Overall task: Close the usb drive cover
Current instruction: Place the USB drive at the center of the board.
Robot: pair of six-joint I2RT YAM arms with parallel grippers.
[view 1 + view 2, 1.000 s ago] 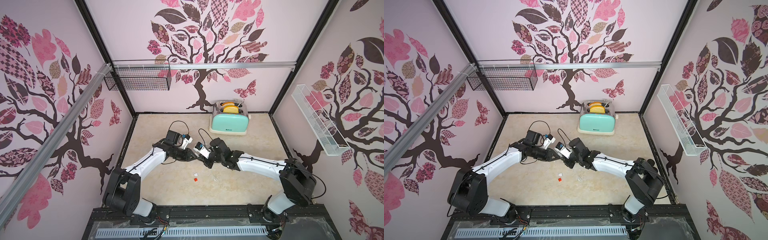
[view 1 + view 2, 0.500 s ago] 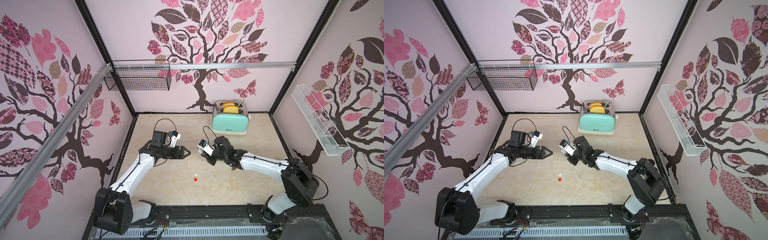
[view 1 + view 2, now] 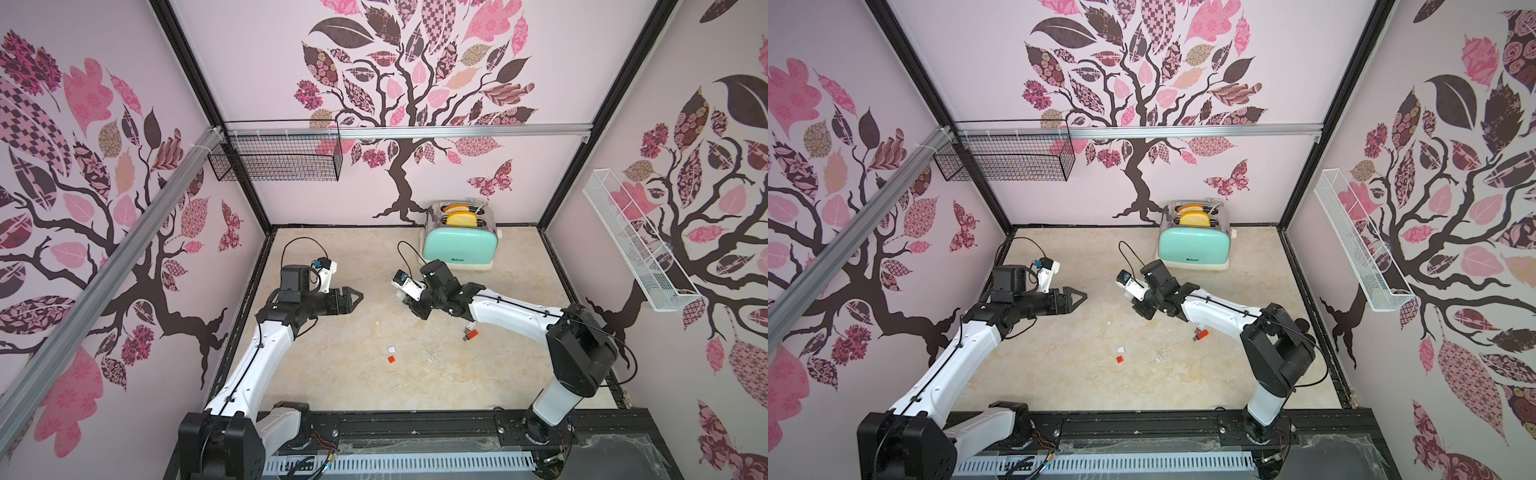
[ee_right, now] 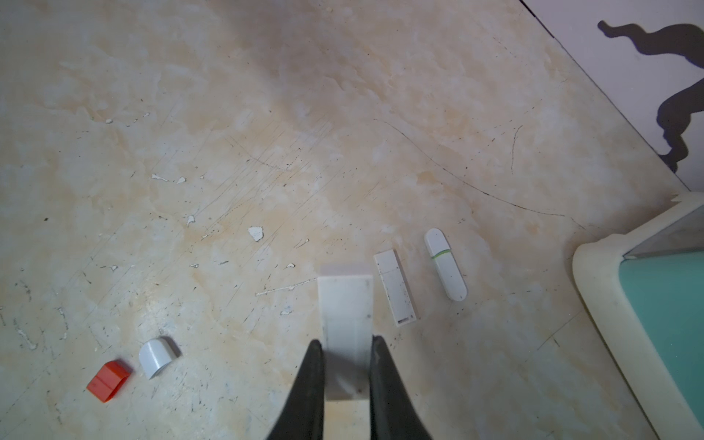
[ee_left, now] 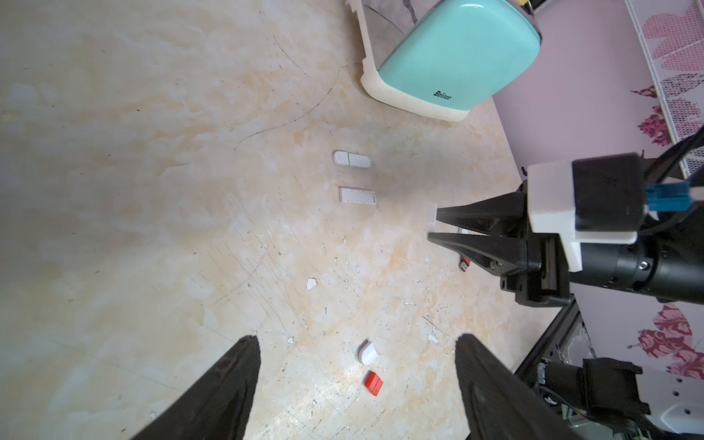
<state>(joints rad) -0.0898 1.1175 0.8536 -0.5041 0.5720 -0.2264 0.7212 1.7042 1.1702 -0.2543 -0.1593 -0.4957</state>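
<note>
Evidently above the worktop [image 3: 332,374], the right gripper [image 4: 346,341] clamps a white USB drive [image 4: 344,301].
Left gripper [image 5: 357,338] hangs apart, empty. I judge set-down is next: lower flat beside the rectangular white drive [image 4: 394,289] and release gently. The held drive is flat and speckled, its cover seam unclear; a white cap [image 4: 156,356] and a red cap [image 4: 108,381] lie loose.

Bare tabletop [image 3: 332,386] near front, red cap [image 3: 391,359] mid-table, toaster [image 3: 459,249] blocking rear
</note>
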